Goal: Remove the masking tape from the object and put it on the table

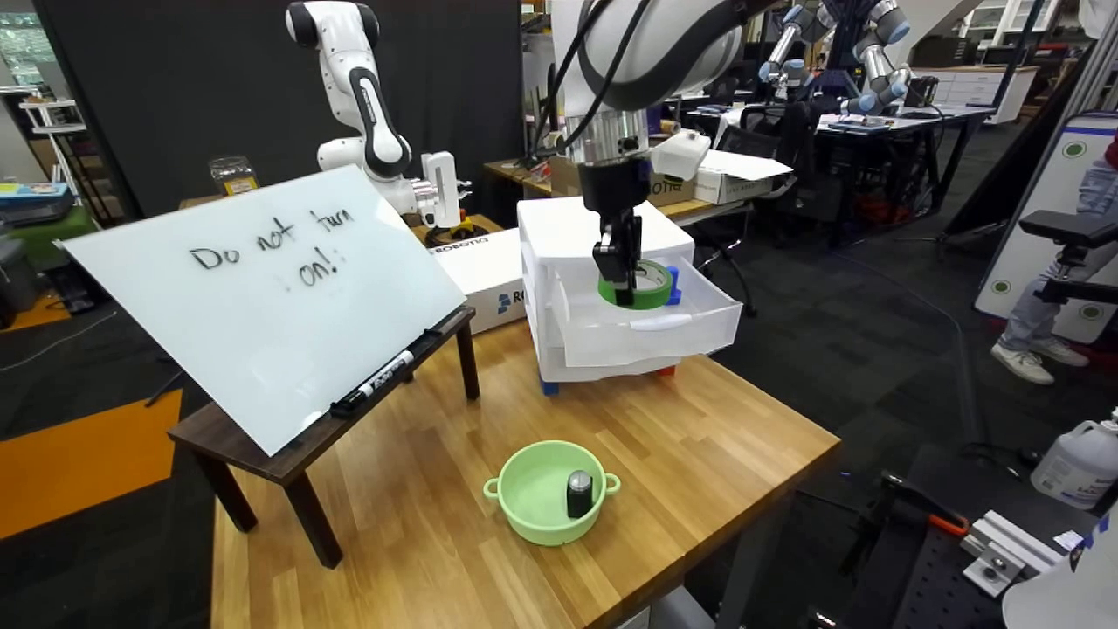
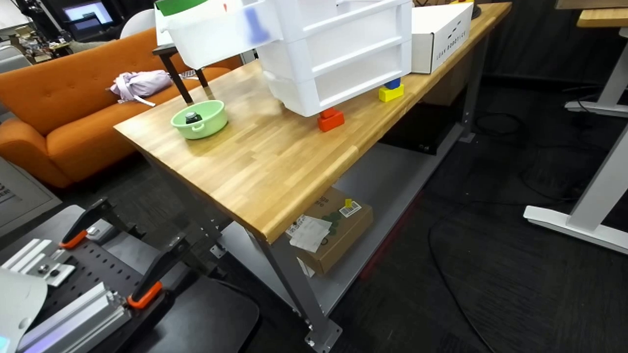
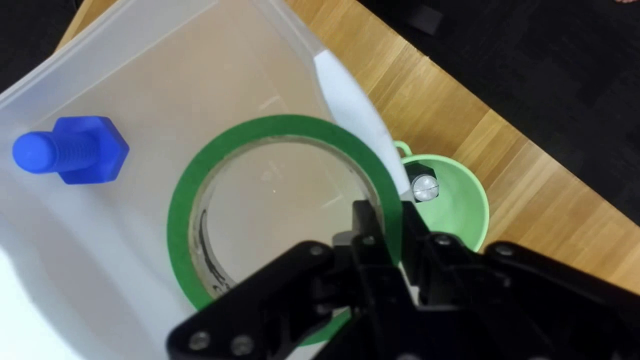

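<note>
The green masking tape roll is held level at the open drawer of the white plastic drawer unit. In the wrist view the tape overlaps the drawer's front edge. My gripper is shut on the tape's wall, one finger inside the ring and one outside. The gripper also shows in an exterior view. Part of the tape shows at the top edge of an exterior view, above the drawer rim; the gripper is out of that view. The wooden table lies below, also in an exterior view.
A blue bolt stands in the drawer. A light green bowl holding a black object with a silver top sits on the table. A small dark low table carries a slanted whiteboard. Colored blocks support the drawer unit.
</note>
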Available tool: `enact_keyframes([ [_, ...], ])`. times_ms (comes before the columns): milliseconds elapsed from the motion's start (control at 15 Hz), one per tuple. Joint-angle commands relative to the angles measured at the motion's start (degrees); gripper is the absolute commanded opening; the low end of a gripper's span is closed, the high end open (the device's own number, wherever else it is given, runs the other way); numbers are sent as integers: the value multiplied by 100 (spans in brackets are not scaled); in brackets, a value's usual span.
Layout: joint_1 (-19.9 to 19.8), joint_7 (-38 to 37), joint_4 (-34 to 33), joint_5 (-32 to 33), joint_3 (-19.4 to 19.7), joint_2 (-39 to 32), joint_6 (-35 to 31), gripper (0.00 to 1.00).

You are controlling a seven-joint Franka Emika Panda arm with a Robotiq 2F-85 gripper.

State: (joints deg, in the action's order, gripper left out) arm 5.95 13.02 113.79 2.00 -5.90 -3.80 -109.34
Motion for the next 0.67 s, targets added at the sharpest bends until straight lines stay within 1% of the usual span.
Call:
enact_keyframes([
  [0,69,-145,122,236,-51,112,99,4],
  [600,337,-172,243,564,-285,-10,292,4],
])
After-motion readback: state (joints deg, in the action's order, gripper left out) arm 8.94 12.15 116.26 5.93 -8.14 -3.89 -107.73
